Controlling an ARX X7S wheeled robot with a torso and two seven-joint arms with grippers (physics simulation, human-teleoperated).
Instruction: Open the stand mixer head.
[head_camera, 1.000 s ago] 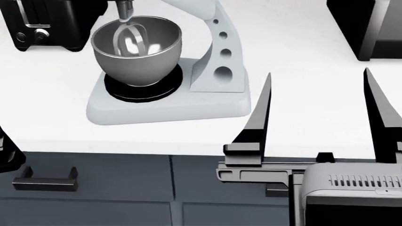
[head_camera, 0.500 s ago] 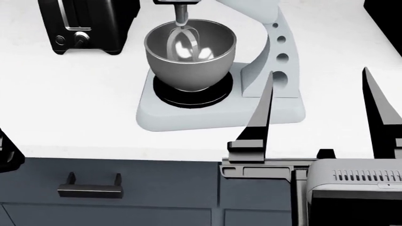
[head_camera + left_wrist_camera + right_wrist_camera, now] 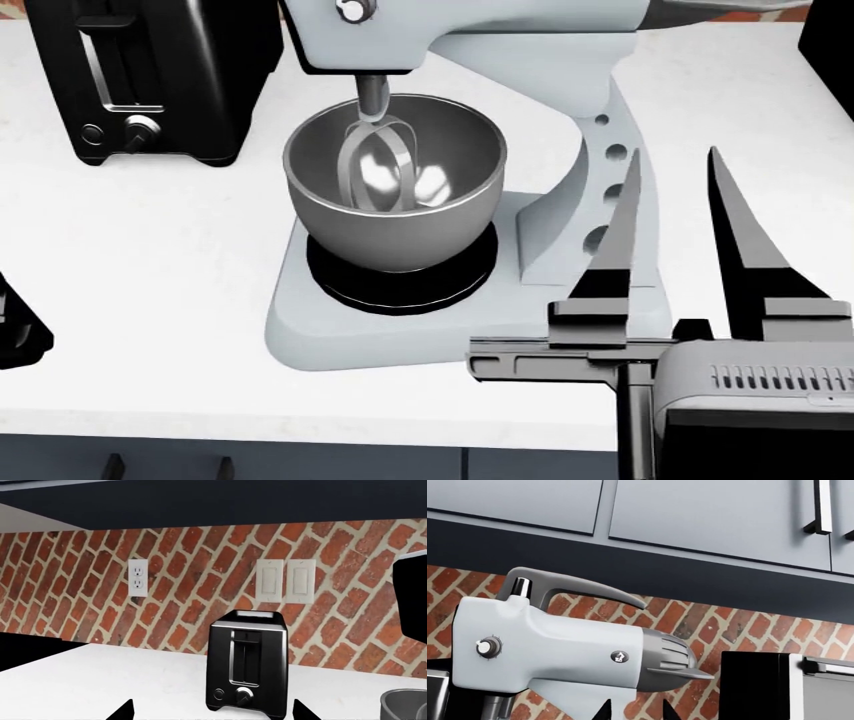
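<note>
Nearer than before, the stand mixer head (image 3: 454,30) sat lowered on the white table (image 3: 147,260) before brick wall (image 3: 200,570), right end effector (image 3: 674,215) spread, left's spread too.

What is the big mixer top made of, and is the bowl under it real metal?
The stand mixer head looks like smooth painted metal or plastic: pale grey-white with soft, even shading; the render doesn't show which. The bowl looks like polished steel, since its inside mirrors the beater with bright glints. The toaster looks like glossy black plastic or enamel.

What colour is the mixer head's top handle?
The handle is darker grey than the pale head; right wrist view.
</note>
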